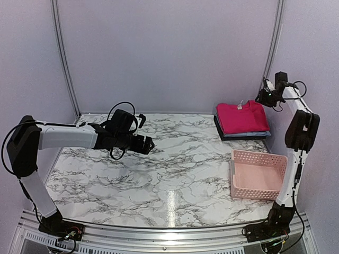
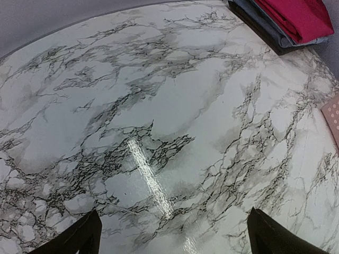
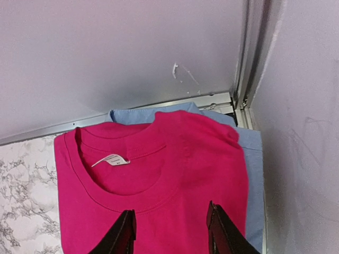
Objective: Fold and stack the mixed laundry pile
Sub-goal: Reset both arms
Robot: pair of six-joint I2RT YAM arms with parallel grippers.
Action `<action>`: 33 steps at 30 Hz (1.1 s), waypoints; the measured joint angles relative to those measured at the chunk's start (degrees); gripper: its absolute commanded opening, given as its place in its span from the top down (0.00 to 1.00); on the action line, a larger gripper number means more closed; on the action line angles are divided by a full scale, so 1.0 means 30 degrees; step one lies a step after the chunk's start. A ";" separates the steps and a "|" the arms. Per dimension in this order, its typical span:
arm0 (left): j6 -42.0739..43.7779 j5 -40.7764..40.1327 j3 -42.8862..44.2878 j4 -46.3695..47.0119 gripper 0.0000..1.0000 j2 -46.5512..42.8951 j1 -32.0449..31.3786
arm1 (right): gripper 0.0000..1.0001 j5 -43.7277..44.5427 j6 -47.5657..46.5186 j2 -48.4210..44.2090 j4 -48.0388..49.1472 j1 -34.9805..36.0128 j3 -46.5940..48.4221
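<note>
The magenta-red garment point(image 1: 241, 116) lies folded on top of the folded light blue shirt point(image 1: 249, 135), stacked on a folded black garment point(image 1: 218, 127) at the back right. My right gripper point(image 1: 263, 98) hovers above the stack's far right corner; its wrist view shows it point(image 3: 172, 217) open and empty over the magenta garment point(image 3: 159, 185), with the blue shirt point(image 3: 253, 159) showing beneath. My left gripper point(image 1: 150, 144) is open and empty point(image 2: 172, 225) above bare marble left of centre. The stack point(image 2: 299, 16) shows at its view's top right.
An empty pink lattice basket point(image 1: 258, 156) stands at the right, in front of the stack; its corner point(image 2: 332, 114) shows in the left wrist view. The marble table point(image 1: 159, 174) is walled at the back and right, with a metal corner post point(image 3: 243, 58).
</note>
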 measured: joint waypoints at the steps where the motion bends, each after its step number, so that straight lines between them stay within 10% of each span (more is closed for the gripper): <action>1: -0.0036 0.0000 -0.0022 0.0000 0.01 0.0000 0.0007 | 0.62 -0.0066 0.0146 0.0160 0.0197 0.0095 -0.0197; 8: -0.0044 -0.0036 -0.0029 -0.0007 0.01 -0.0080 0.0087 | 0.63 0.0357 0.1209 0.2273 0.2798 0.0357 -0.0452; 18: -0.0510 -0.0219 -0.0029 -0.0437 0.01 -0.0408 0.1005 | 0.26 0.1246 0.1596 0.5370 0.4036 -0.0138 0.0393; 25: -0.2259 0.0080 0.1486 -0.1712 0.01 -0.0437 0.2535 | 0.02 0.1005 0.1508 0.4554 0.3993 -0.0488 0.0401; 33: -0.2885 0.1894 0.4940 -0.3264 0.01 0.0117 0.4845 | 0.02 0.1129 0.1290 -0.1348 0.3767 0.0780 -0.1865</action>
